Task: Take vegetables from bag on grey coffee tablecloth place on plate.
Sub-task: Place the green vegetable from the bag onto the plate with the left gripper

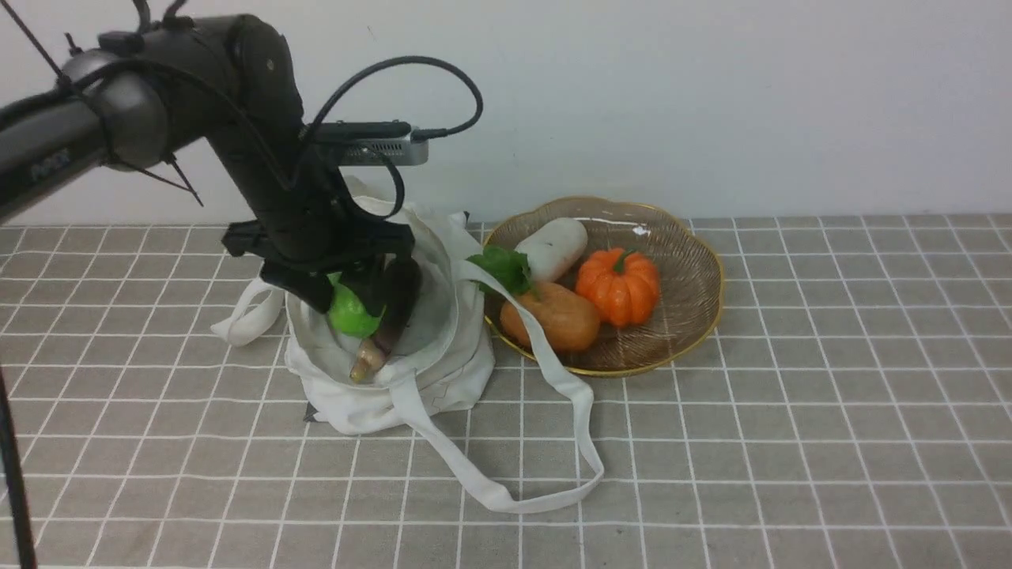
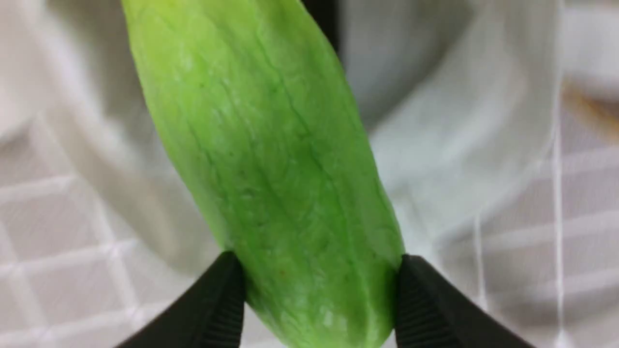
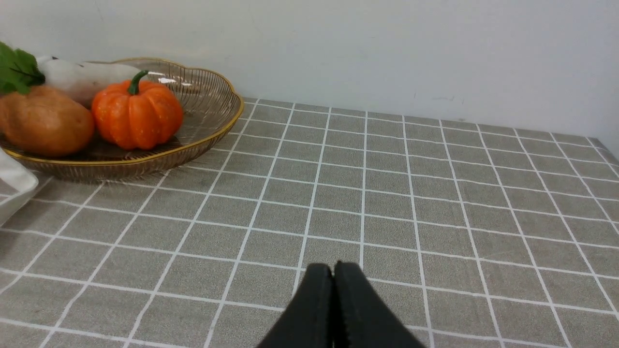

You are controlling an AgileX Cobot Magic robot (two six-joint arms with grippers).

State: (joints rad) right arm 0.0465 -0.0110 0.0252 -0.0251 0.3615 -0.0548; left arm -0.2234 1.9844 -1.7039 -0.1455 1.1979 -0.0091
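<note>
Grey gridded tablecloth lies beneath; the left gripper stands parted around the green gourd, gripping it; best lift straight, clearing the bag's rim.

Matt woven cloth is seen in the tablecloth. Beside the plate, of ribbed, glossy finish, soft canvas is shown in the bag. A glossy, ridged skin is displayed by the gourd.
</note>
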